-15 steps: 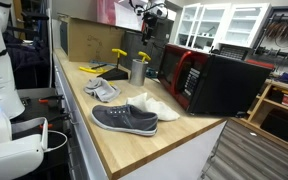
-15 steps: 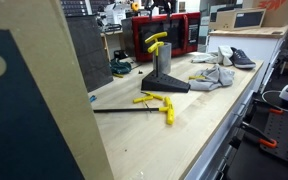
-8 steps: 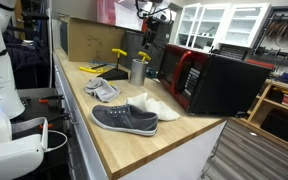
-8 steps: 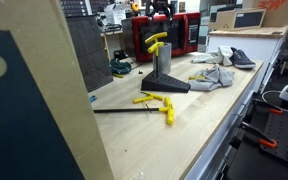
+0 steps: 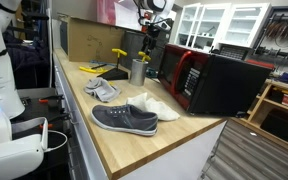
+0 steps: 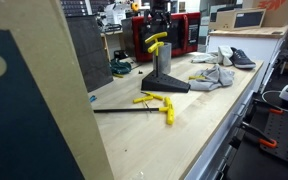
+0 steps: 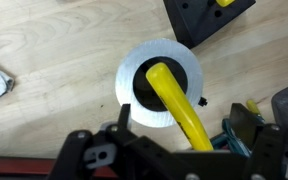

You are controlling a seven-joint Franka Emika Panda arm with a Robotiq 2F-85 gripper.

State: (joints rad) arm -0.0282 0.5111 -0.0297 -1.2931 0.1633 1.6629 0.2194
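Metal cup [image 7: 139, 70] with yellow handle [image 7: 179, 105] directly beneath hand [image 7: 184, 120], apart

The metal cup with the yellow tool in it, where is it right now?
In an exterior view the metal cup stands on the wooden bench between the black stand and the microwave; the wrist view looks straight down into it.

Arm [image 5: 153, 8]: mine, raised high and reaching down from above.
Wrist: pointing straight down.
Gripper [image 7: 179, 150]: hanging in the air, my fingers spread wide apart.
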